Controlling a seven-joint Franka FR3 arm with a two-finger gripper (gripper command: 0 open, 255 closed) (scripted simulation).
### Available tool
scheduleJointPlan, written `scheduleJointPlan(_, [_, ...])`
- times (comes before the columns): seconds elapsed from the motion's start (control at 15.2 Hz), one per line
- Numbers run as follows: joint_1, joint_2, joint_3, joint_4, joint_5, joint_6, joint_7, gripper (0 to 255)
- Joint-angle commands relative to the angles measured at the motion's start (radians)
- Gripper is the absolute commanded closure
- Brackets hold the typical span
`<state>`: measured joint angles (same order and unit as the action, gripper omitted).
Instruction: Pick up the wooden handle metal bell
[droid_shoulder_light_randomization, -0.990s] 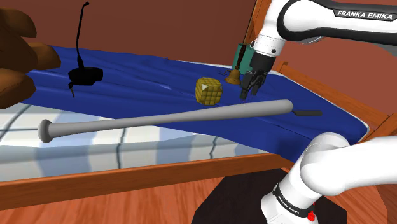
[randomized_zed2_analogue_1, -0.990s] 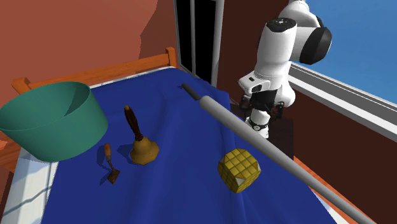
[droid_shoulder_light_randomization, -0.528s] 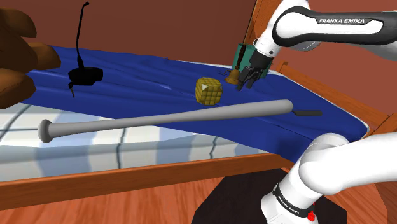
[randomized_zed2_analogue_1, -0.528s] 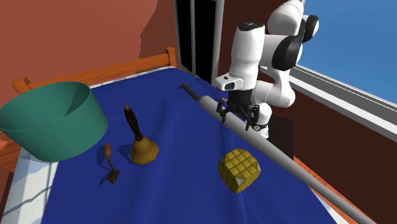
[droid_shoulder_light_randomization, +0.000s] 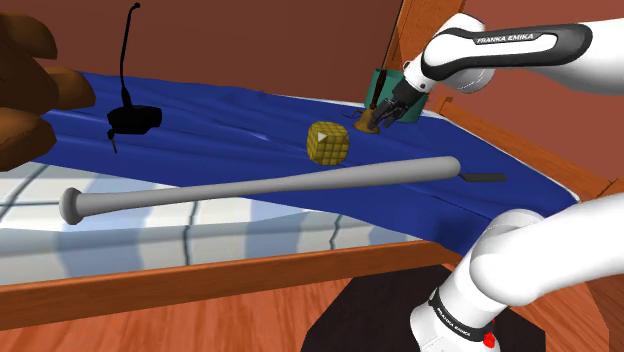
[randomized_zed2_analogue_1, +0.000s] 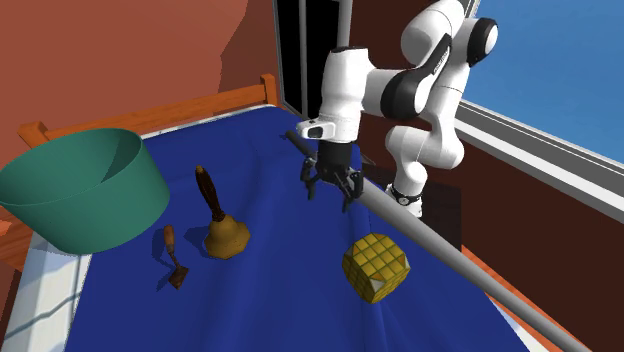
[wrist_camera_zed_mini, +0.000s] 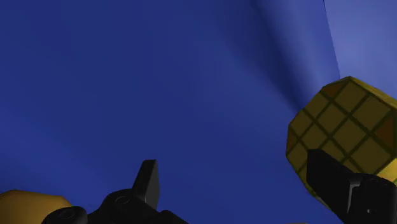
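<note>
Ben: Well, where is the gripper (randomized_zed2_analogue_1: 330, 190)?

Mia: It hangs over the bed (randomized_zed2_analogue_1: 215, 103), above the blue sheet (randomized_zed2_analogue_1: 270, 295). It points down at the sheet and touches nothing.

Ben: Is it open?

Mia: Yes. Its two black fingers (wrist_camera_zed_mini: 147, 178) stand wide apart. Between them I see just blue sheet.

Ben: And the bell?

Mia: The bell (randomized_zed2_analogue_1: 226, 238) stands up straight on the sheet, off to one side of the gripper. Its round part is gold-brown. Its handle (randomized_zed2_analogue_1: 206, 188) is dark brown and points up. Nothing holds it.

Ben: Is it close to the gripper?

Mia: It is near, but there is a gap of blue sheet between them.

Ben: What is past the bell?

Mia: A big green bowl (randomized_zed2_analogue_1: 85, 185). It is farther from the gripper than the bell is. A small tool (randomized_zed2_analogue_1: 171, 248) with a brown handle lies just beside the bell, on the side away from the gripper.

Ben: And on the gripper's other side?

Mia: A yellow cube (randomized_zed2_analogue_1: 376, 266) made of little squares sits on the sheet there. A long grey bat (randomized_zed2_analogue_1: 430, 240) lies across the bed too. It runs close by the gripper and close by the cube.
</note>
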<state>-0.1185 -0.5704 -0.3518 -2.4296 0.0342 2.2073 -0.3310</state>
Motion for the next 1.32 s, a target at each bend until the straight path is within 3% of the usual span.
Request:
scheduleJointPlan(0.0, [0.012,0.037,-0.046,0.022,0.027,0.065,-0.046,0])
scheduleJointPlan(0.33, [0.076,0.145,-0.182,0.097,0.144,0.204,-0.191,0])
scheduleJointPlan(0.59, [0.162,0.238,-0.314,0.18,0.296,0.283,-0.342,0])
scheduleJointPlan(0.79, [0.243,0.316,-0.431,0.259,0.454,0.312,-0.48,0])
scheduleJointPlan(0.99, [0.325,0.415,-0.559,0.354,0.66,0.302,-0.643,0])
scheduleJointPlan(1.12, [0.354,0.505,-0.636,0.428,0.829,0.26,-0.759,0])
scheduleJointPlan(1.25, [0.35,0.537,-0.648,0.441,0.89,0.248,-0.803,0])
